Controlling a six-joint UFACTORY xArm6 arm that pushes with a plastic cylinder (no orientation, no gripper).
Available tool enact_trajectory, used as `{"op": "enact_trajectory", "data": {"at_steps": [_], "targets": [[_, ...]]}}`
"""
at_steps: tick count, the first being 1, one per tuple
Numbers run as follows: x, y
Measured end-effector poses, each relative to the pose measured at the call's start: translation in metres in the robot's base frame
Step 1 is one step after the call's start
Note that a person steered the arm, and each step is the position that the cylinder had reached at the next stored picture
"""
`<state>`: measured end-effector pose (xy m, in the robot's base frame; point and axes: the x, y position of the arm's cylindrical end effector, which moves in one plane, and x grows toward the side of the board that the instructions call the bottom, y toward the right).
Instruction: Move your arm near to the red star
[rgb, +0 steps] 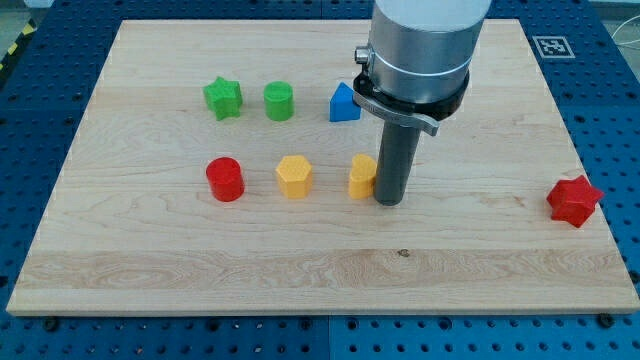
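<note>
A: Where is my tip (390, 203) right now?

B: It is the lower end of the straight dark rod, and it is planted on the pale wooden board (300, 270) near the board's middle. There are no jaws or fingers on it, so nothing opens or closes and it grips nothing. It stands just beside the yellow block (362, 176) on that block's view-right side, and they look to be touching or very nearly so.

A: And the red star-shaped block (574, 200)?

B: Well apart from my tip, off toward the view's right. It sits at the board's right edge, roughly level with the tip, and seems to overhang the edge onto the blue perforated table (620, 120).

A: What else lies around my tip?

B: To the view's left of it, beyond the yellow block, is a second yellow block with a faceted shape (295, 177), and farther left a red cylinder (225, 179). All three form a row level with the tip. Up and to the left of the tip is a blue triangular block (343, 103), partly behind the arm's silver housing (418, 45). Left of that stand a green cylinder (279, 101) and then a green star (223, 98).

A: Anything between my tip and the red star?

B: Only bare board.
</note>
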<state>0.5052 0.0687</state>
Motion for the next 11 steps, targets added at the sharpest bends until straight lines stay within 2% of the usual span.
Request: {"op": "enact_trajectory", "data": {"at_steps": [1, 3, 5, 7, 9, 11], "targets": [[0.0, 0.002], [-0.008, 0.078], [0.049, 0.136], [0.052, 0.27], [0.039, 0.267], [0.033, 0.231]]}}
